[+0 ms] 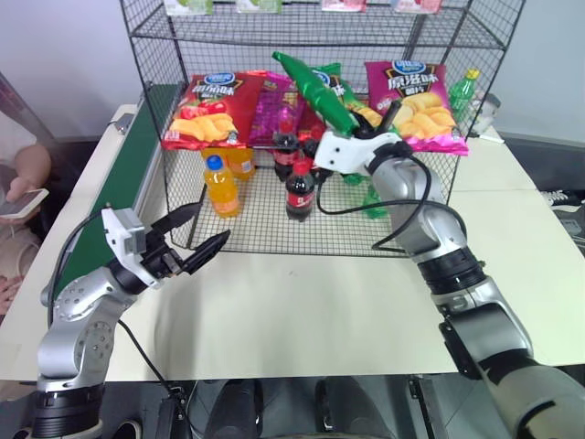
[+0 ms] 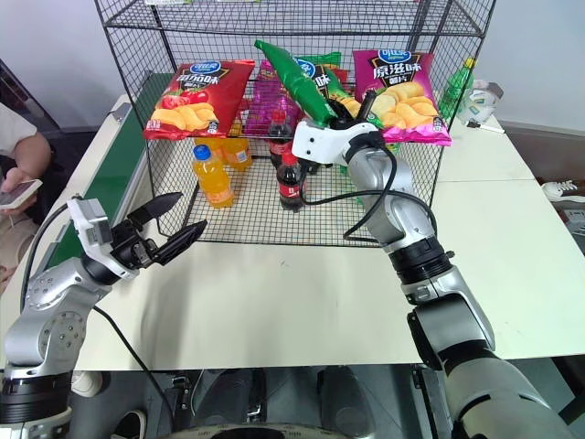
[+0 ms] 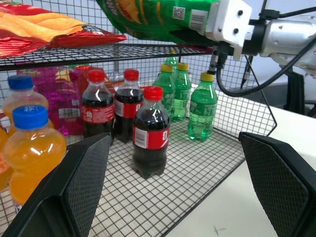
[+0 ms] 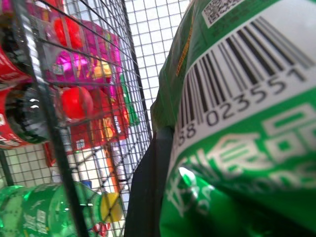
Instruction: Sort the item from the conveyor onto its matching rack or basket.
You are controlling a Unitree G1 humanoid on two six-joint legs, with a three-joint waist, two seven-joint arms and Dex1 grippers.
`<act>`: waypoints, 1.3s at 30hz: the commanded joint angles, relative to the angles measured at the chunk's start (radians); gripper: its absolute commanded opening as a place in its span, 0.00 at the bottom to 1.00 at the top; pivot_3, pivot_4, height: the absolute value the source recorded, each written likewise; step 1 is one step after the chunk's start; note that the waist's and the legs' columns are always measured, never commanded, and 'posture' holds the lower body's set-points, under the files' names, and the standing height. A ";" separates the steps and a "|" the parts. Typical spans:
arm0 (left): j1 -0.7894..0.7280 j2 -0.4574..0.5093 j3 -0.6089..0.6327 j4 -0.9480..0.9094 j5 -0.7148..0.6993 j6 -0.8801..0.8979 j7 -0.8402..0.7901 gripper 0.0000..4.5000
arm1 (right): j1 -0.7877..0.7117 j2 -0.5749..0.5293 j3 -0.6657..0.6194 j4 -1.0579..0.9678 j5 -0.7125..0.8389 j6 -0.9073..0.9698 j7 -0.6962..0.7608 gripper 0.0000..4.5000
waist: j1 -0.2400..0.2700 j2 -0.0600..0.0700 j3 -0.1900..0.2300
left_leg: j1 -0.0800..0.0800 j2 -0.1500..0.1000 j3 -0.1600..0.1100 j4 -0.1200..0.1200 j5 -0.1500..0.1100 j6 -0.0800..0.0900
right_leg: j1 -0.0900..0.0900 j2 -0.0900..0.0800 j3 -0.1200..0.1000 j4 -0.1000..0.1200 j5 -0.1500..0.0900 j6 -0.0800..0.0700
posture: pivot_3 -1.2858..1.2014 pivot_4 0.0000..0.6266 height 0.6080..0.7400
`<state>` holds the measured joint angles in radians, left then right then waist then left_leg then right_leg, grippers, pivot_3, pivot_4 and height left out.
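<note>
Green crisp bag (image 1: 315, 90) is pinched in the right gripper (image 1: 345, 128), long axis tilted, top end pointing up-left over the wire rack (image 1: 274, 219) middle tier. Left gripper (image 1: 203, 233), before the rack's front edge, has its 2 fingers spread, holding nothing.

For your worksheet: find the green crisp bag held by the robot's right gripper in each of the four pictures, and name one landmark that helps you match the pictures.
Left eye view: green crisp bag, upper centre, slanting up from the right gripper before the rack's middle shelf.
Right eye view: upper centre, same slant.
Left wrist view: along the top edge.
Right wrist view: the right half, barcode facing.
Shared landmark: the cola bottles.
</note>
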<state>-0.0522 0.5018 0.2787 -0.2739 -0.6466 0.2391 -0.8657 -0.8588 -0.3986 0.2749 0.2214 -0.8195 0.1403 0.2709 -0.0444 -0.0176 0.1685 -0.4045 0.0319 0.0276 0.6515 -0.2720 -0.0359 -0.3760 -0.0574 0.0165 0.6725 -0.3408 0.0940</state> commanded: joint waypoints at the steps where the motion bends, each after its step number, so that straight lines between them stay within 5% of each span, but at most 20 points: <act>1: 0.006 0.003 0.007 -0.027 -0.014 -0.007 0.002 0.98 | -0.025 0.014 -0.012 -0.017 0.040 0.007 -0.003 0.00 | 0.000 0.000 0.000 | 0.000 0.000 0.000 0.000 0.000 0.000 | 0.000 0.000 0.000 0.000 0.000 0.000 | 0.52 0.24 0.99; 3: 0.011 0.001 0.005 -0.027 -0.011 -0.011 0.000 0.98 | -0.025 0.023 -0.009 -0.019 0.051 0.012 -0.001 0.00 | -0.001 0.000 0.000 | 0.000 0.000 0.000 0.000 0.000 0.000 | 0.000 0.000 0.000 0.000 0.000 0.000 | 0.52 0.24 0.99; 10: 0.025 0.000 -0.001 -0.030 -0.004 -0.015 -0.001 1.00 | -0.051 0.055 -0.026 -0.005 0.121 0.028 0.005 0.65 | -0.001 0.000 0.000 | 0.000 0.000 0.000 0.000 0.000 0.000 | 0.000 0.000 0.000 0.000 0.000 0.000 | 0.52 0.24 0.99; 19: 0.038 -0.005 -0.011 -0.018 0.008 -0.028 0.001 1.00 | -0.064 0.171 -0.105 -0.085 0.315 0.089 0.017 0.65 | -0.001 0.000 0.000 | 0.000 0.000 0.000 0.000 0.000 0.000 | -0.001 0.000 0.000 0.002 0.000 0.000 | 0.52 0.24 0.99; 32: 0.028 0.009 -0.027 -0.034 0.016 -0.021 0.015 1.00 | -0.103 0.215 -0.123 0.049 0.425 0.053 -0.071 0.65 | -0.004 0.000 0.000 | -0.003 0.000 0.001 0.002 0.001 -0.001 | -0.008 0.000 0.003 0.010 0.000 0.000 | 0.52 0.24 0.99; 39: 0.044 0.014 -0.028 -0.058 0.016 -0.012 0.025 1.00 | -0.071 0.282 -0.179 -0.086 0.647 0.099 0.049 0.65 | -0.002 0.000 0.000 | -0.005 0.000 0.002 0.002 0.001 -0.001 | -0.012 0.001 0.004 0.011 0.000 0.000 | 0.52 0.24 0.99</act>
<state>-0.0129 0.5030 0.2468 -0.2893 -0.6295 0.2322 -0.8431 -0.9199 -0.1255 0.1234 0.2209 -0.2223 0.2310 0.2938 -0.0464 -0.0178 0.1684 -0.4096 0.0324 0.0300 0.6535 -0.2711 -0.0372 -0.3877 -0.0569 0.0207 0.6839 -0.3409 0.0940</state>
